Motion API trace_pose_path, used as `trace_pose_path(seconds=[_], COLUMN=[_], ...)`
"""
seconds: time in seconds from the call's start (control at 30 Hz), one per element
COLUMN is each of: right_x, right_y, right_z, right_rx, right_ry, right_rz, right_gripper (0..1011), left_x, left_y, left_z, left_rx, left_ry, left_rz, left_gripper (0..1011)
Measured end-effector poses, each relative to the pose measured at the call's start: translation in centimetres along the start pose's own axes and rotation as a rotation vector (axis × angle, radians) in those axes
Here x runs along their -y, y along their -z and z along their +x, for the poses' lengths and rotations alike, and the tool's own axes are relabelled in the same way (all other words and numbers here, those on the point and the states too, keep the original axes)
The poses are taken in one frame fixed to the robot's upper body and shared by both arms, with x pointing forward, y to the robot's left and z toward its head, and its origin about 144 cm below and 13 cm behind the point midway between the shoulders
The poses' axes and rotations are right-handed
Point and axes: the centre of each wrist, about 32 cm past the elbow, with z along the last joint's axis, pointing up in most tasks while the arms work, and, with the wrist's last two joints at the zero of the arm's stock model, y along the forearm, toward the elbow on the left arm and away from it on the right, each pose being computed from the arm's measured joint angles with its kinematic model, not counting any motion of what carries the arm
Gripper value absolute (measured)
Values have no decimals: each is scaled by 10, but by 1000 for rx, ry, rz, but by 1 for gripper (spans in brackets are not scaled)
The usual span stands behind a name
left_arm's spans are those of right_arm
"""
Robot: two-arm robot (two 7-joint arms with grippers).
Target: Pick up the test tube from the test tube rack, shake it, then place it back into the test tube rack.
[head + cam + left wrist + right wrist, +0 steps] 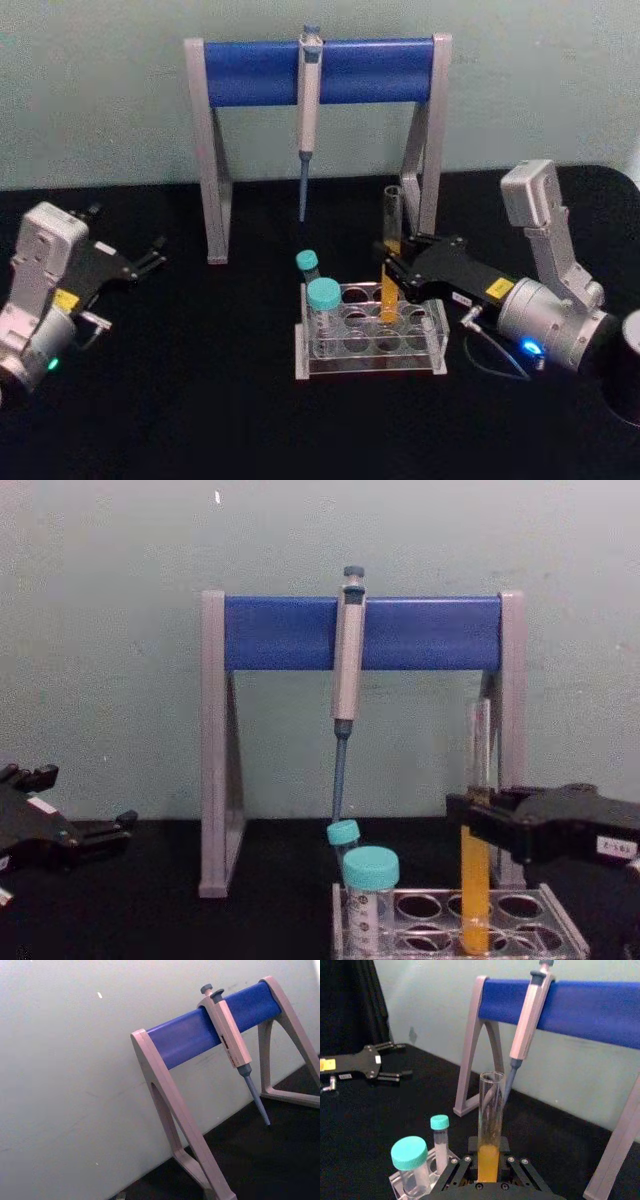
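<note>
The test tube [390, 225] stands upright, its orange-yellow lower half [475, 890] reaching down into a back hole of the clear test tube rack [436, 338]. My right gripper [391, 268] comes in from the right and is shut on the tube just above the rack's top plate. In the right wrist view the test tube [490, 1120] rises between the black fingers [517, 1167]. My left gripper [153, 256] rests open far to the left, away from the rack [562, 922].
Two teal-capped vials [323, 297] [307, 263] stand in the rack's left holes. Behind it is the grey-and-blue stand [320, 70] with a grey pipette [308, 110] hanging from its bar. The black table has free room in front and to the left.
</note>
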Motion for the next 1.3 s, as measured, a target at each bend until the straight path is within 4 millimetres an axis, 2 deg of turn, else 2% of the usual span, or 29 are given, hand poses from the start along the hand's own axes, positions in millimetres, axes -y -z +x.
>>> trace_pose_path(seconds=[0.2,0.53,0.87,1.3], right_x=[5,10,-2,-14], right_y=[-3,-24,-43,-47], right_z=[-1,-2,8,11], right_rx=[4,35,79,79], right_ry=[-4,-24,3,-3], right_rz=[37,120,174,178], right_gripper=[229,229,229,229], left_x=[0,0,0,0], left_y=[0,0,0,0], left_z=[0,0,0,0], left_rx=[0,0,0,0], left_ry=[0,0,0,0], left_rz=[0,0,0,0], left_gripper=[1001,1001,1001,1001])
